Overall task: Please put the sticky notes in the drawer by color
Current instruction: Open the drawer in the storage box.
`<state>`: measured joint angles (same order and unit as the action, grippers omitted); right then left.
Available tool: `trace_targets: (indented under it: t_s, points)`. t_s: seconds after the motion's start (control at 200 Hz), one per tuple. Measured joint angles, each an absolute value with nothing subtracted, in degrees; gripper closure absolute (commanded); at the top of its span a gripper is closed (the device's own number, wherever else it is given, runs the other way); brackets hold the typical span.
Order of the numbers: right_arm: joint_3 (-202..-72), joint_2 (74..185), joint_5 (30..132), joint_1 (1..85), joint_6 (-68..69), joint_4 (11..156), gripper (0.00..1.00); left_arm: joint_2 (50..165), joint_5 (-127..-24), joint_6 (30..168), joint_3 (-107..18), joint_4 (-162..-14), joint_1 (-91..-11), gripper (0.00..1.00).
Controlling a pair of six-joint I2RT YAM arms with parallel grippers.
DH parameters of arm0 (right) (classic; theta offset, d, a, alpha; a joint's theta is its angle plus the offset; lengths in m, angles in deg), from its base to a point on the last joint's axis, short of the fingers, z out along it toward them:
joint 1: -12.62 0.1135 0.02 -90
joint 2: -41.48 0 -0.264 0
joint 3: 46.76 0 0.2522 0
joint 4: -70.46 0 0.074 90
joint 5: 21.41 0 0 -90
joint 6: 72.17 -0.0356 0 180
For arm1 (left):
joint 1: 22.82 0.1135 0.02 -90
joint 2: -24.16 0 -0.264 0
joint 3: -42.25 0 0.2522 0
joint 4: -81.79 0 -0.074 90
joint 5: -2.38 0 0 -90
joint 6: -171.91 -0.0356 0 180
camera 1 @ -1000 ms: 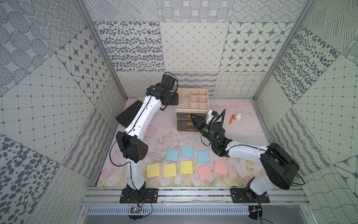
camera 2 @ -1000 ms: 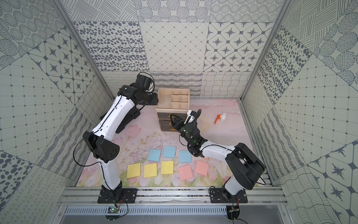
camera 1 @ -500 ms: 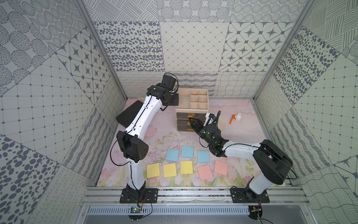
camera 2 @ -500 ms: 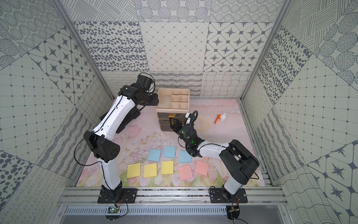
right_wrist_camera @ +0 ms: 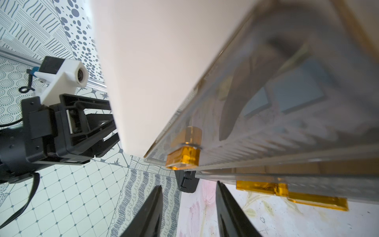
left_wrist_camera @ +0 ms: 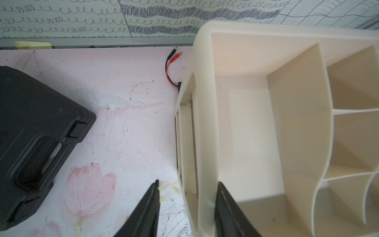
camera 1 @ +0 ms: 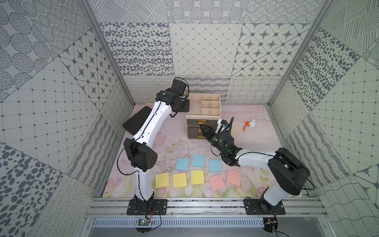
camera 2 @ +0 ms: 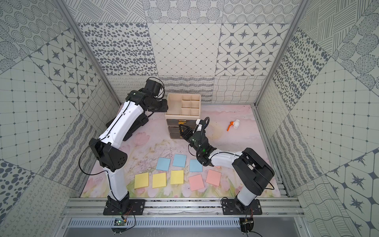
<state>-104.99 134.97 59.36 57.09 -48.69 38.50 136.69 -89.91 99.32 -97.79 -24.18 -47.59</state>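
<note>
Far left on the worktop point(camera 1: 256, 143): flat black case point(camera 1: 136, 123), closed, partly under the left arm.

Left fingers point(left_wrist_camera: 145, 211) are part open and straddle the left side wall of the drawer cabinet point(camera 1: 194, 106). One finger is outside the wall with bare worktop showing between it and the wall. The other is inside the big tray compartment, right against the wall's inner face. Not clamped, nothing held.

Red-and-black cable point(left_wrist_camera: 172, 67) lies behind the cabinet, by the back wall.

The cabinet stands at the back centre, divided tray on top and three grey drawer fronts below. The drawers look closed in both top views.

Right fingers point(right_wrist_camera: 147, 213) are spread and hold nothing. They sit at the cabinet front near its middle, tips just below the end of the top drawer's gold handle point(right_wrist_camera: 182, 158). Cannot tell if they touch it.

Far right: white fitting with an orange handle point(camera 1: 250, 125), well apart from everything.

Front of the worktop, flat and not in any drawer:
- Three yellow sticky notes point(camera 1: 162, 180) in a row.
- Three blue sticky notes point(camera 1: 198, 160) just behind them.
- Two pink sticky notes point(camera 1: 233, 177) at the right end, near the right arm's elbow.
</note>
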Motion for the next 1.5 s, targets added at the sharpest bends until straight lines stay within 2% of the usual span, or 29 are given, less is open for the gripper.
trace_targets:
  t_s: [0.635,1.501]
  points:
    - [-107.66,134.86,59.01,56.74,-46.68,38.24,0.5,137.18,-89.71,99.08,-97.82,-23.5,-47.59,0.53]
    - [-107.79,138.8,58.11,54.25,-52.16,35.58,0.61,137.42,-89.41,98.86,-97.82,-23.44,-47.73,0.55]
